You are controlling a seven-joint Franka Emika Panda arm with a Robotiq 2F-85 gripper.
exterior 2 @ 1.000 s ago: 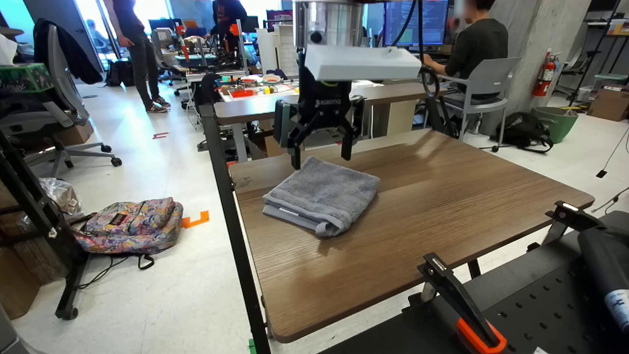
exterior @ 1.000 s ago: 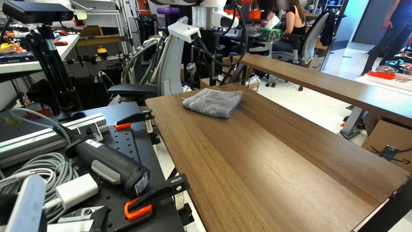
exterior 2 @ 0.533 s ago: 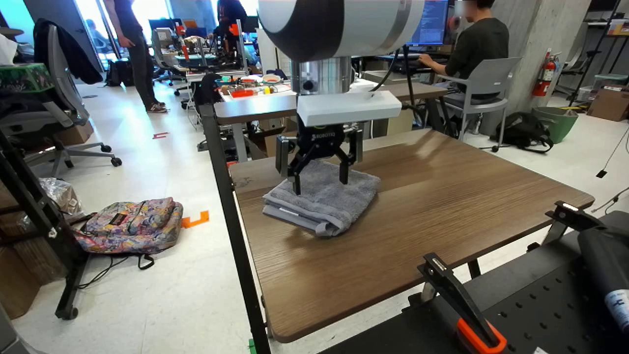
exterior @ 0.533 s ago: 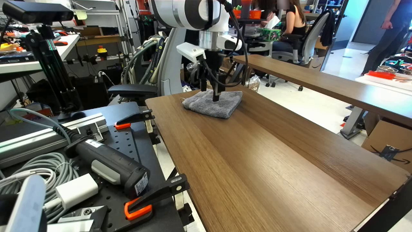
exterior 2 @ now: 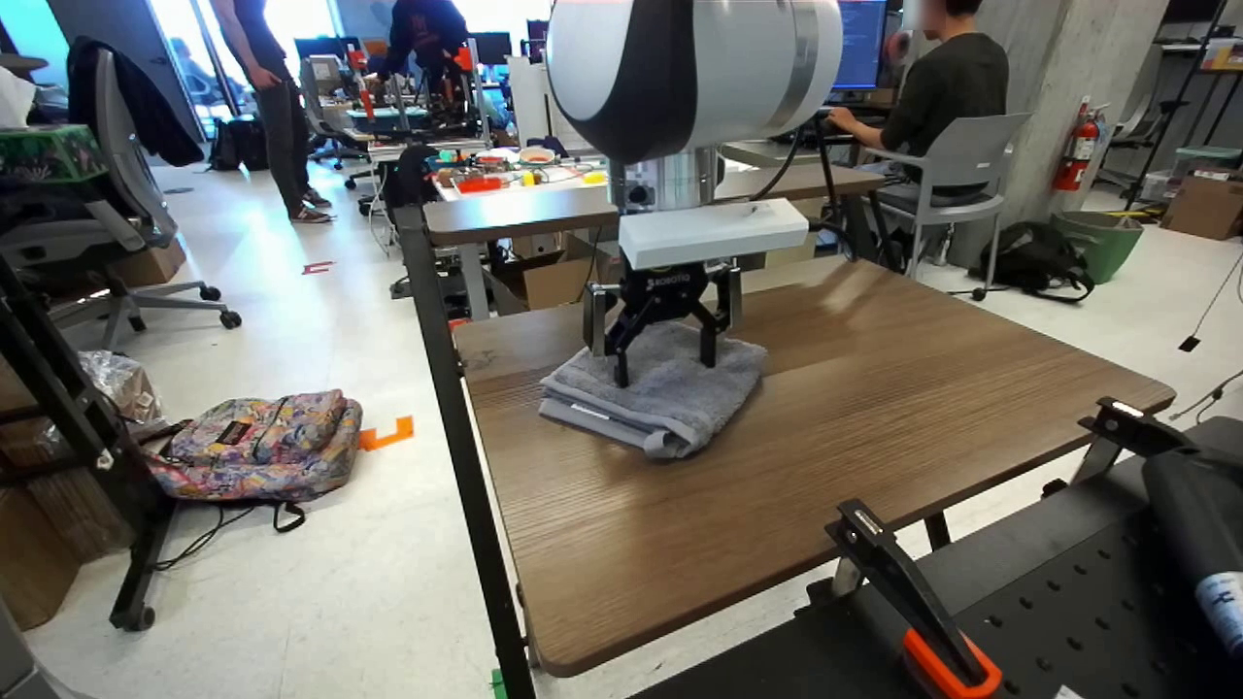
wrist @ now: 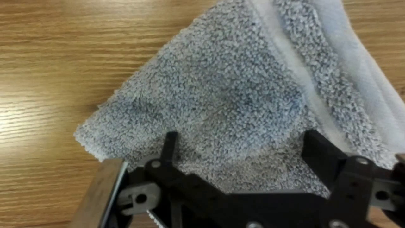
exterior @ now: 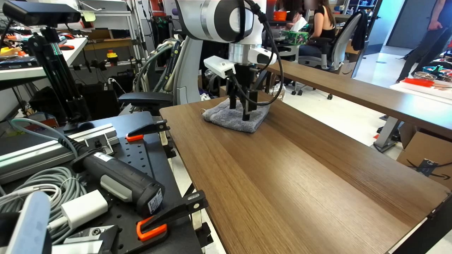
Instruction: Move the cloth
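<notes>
The grey folded cloth (exterior: pixel 226 115) lies flat near one end of the wooden table (exterior: pixel 282 169). It also shows in an exterior view (exterior 2: pixel 694 396), with its layered folded edge and a corner loop. My gripper (exterior 2: pixel 665 373) points straight down over the cloth with its fingers spread wide. Both fingertips appear to press on the cloth's top face in both exterior views. In the wrist view, the cloth (wrist: pixel 215 79) spreads under and between the open fingers of the gripper (wrist: pixel 242 136), slightly rumpled there. No fold is pinched between the fingers.
Black clamps (exterior: pixel 176 211) with orange grips sit near the table's side on the edge of a black perforated bench (exterior: pixel 130 155) carrying a handheld tool (exterior: pixel 116 180) and cables. A black post (exterior 2: pixel 447 417) stands at the table's end. A second wooden table (exterior: pixel 346 84) runs alongside.
My gripper has come down onto the cloth, fingers still open. In the last half second gripper and cloth have slid together a short way, rightward in both exterior views.
</notes>
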